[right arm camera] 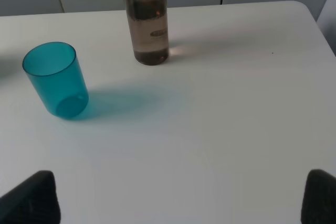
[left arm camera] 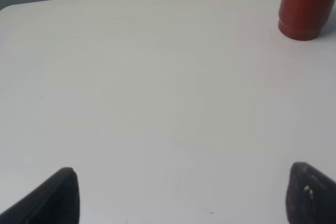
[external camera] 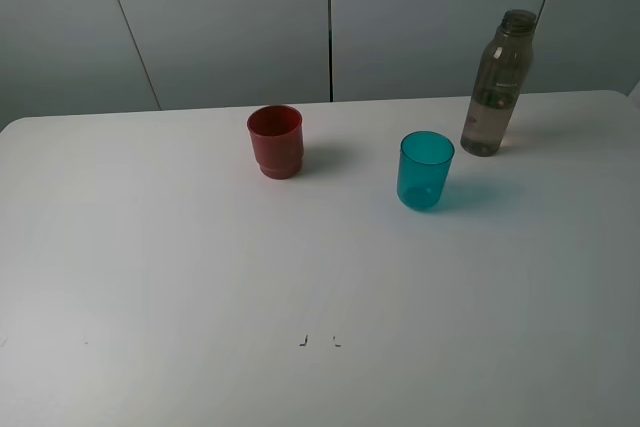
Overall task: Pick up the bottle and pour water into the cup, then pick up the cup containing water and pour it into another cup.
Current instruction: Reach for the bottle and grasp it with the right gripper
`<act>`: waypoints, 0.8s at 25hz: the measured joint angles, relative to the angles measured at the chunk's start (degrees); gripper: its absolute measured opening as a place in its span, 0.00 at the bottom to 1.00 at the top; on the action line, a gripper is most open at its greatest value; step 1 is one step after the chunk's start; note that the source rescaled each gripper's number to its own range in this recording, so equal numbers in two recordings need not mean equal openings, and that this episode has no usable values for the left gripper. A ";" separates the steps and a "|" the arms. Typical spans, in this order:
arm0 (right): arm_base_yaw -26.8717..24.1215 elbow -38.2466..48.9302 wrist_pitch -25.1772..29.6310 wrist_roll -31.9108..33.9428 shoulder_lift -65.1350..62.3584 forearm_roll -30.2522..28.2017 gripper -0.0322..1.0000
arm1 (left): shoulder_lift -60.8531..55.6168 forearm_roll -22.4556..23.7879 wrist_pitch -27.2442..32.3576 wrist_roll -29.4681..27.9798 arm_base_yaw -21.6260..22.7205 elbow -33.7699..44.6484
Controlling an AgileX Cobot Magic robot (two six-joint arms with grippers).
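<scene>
The smoky grey-brown bottle (external camera: pixel 498 84) stands upright at the back right of the white table (external camera: pixel 200 277), uncapped, with some water in it; it also shows in the right wrist view (right arm camera: pixel 144 19). The teal cup (external camera: pixel 425 169) stands upright just in front and left of it, empty-looking, and shows in the right wrist view (right arm camera: pixel 55 80). The red cup (external camera: pixel 275 141) stands upright near the back middle and shows in the left wrist view (left arm camera: pixel 307 4). My left gripper (left arm camera: pixel 181 195) and right gripper (right arm camera: pixel 181 198) are open and empty, far short of the objects. Neither arm shows in the exterior view.
Grey wall panels (external camera: pixel 330 17) rise behind the table's back edge. Two small dark marks (external camera: pixel 318 340) lie on the table near the front middle. The table's rounded right corner (right arm camera: pixel 307 9) lies beyond the bottle.
</scene>
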 joint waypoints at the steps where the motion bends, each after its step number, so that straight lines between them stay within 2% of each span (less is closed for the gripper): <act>1: 0.00 0.00 0.00 0.00 0.00 0.00 1.00 | 0.00 0.00 0.00 0.00 0.00 0.00; 20: 0.00 0.00 0.00 0.00 0.00 0.00 1.00 | 0.00 0.00 0.00 0.00 0.00 0.00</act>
